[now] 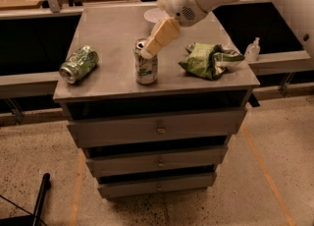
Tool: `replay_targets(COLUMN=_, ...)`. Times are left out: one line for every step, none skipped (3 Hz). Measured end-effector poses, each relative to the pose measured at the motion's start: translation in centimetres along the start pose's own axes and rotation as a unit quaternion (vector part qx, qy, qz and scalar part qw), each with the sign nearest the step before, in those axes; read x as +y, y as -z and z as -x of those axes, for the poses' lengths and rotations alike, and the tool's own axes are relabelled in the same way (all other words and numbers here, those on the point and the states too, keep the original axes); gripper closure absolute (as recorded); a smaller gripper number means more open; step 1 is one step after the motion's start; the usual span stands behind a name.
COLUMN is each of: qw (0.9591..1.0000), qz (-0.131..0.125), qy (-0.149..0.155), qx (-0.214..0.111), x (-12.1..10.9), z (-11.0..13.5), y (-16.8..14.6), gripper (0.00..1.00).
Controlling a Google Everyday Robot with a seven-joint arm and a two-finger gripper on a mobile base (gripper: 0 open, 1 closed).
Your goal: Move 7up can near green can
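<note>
claw (151,48) over 7up can (146,70) top | green can (78,64) on side, well apart
</note>
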State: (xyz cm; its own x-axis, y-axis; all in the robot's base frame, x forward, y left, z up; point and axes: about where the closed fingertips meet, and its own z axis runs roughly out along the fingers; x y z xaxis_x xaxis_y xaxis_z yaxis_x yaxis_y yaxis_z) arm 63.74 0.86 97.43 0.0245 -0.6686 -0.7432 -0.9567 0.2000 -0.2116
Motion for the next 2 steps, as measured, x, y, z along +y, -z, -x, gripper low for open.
replay_targets(qw=0.9981, qz=0.027, qy=-0.054, qx=0.010, x=0.3, z=-2.2, y=-3.3, gripper=0.00)
replay_targets(qw=0.9961, qz=0.039, qy=-0.078, qx=0.010, x=0.5, z=-3.3, y=-4.6, gripper=0.00)
